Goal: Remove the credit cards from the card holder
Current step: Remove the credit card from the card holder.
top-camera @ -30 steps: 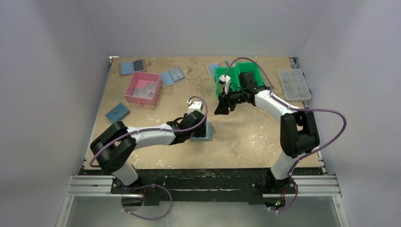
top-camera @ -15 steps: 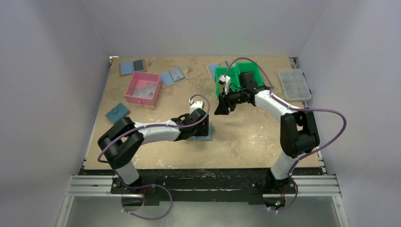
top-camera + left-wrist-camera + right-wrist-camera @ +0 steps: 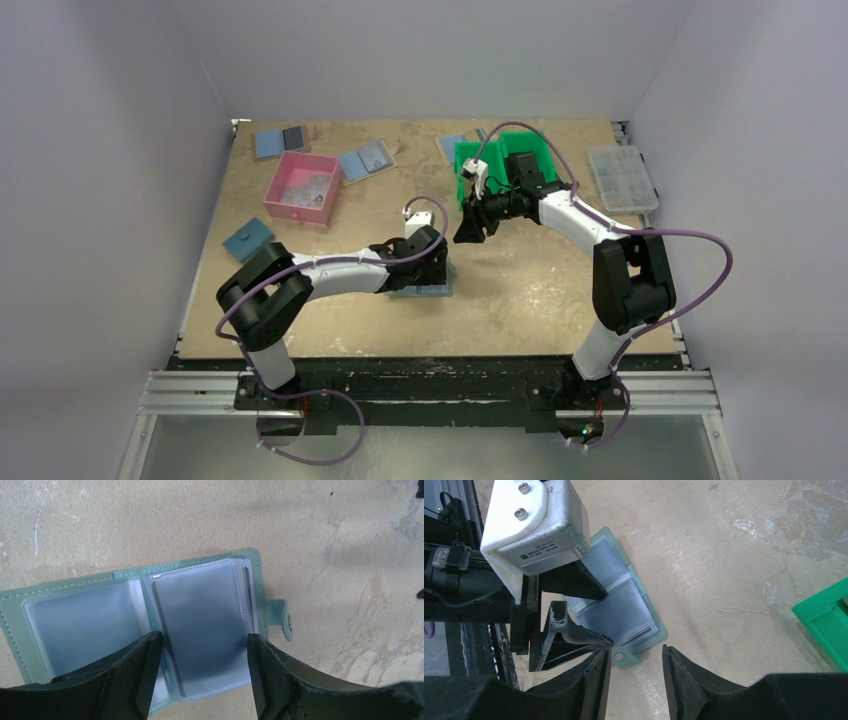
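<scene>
The card holder (image 3: 441, 285) lies open and flat on the table, grey-green at its rim with pale translucent sleeves inside (image 3: 200, 605). Its snap tab (image 3: 282, 617) sticks out on the right. No credit cards show; the sleeves look grey-blue. My left gripper (image 3: 202, 639) hovers just over the holder, open, its fingers straddling the right-hand stack of sleeves and holding nothing. In the right wrist view the holder (image 3: 624, 607) lies under the left gripper (image 3: 605, 616). My right gripper (image 3: 636, 652) hangs open and empty above the table beside the snap tab, behind the holder (image 3: 466, 232).
A pink box (image 3: 300, 187) stands at the back left. Behind the right arm is a green bin (image 3: 505, 162), with a clear compartment case (image 3: 622, 178) at the far right. A dark blue wallet (image 3: 248, 239) and blue-grey folders (image 3: 281, 140) (image 3: 365, 160) lie at the left and back.
My left arm has reached further right over the holder and its jaws have spread wider. The right arm has not moved.
</scene>
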`<state>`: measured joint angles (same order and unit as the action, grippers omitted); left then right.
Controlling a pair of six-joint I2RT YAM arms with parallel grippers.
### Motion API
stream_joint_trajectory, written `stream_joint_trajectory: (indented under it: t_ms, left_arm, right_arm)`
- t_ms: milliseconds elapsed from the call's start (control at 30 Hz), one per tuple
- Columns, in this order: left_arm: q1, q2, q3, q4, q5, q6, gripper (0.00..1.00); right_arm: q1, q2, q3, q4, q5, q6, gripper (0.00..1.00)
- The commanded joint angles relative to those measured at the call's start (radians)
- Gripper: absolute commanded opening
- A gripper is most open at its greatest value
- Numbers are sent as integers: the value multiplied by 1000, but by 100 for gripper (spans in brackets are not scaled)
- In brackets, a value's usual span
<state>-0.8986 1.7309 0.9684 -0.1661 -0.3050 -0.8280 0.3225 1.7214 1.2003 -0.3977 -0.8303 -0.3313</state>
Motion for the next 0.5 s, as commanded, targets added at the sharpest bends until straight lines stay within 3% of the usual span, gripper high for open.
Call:
stream_joint_trajectory:
  t_ms: [0,167,333,467]
  left_arm:
    - [0,66,39,-84,-14,-37,65]
    - [1,63,32,-106,-31,-53,57]
    - [1,63,22,-105,-26,-49,34]
    - [3,46,-8,-75,-11,-63,23]
  right_arm:
    - [3,-2,2,-4,-27,-12,49]
    - [3,-3,4,-7,-32,-15,49]
    - [4,-3,5,-12,-36,-17,49]
    - [10,-16,8,-38,-47,-40,49]
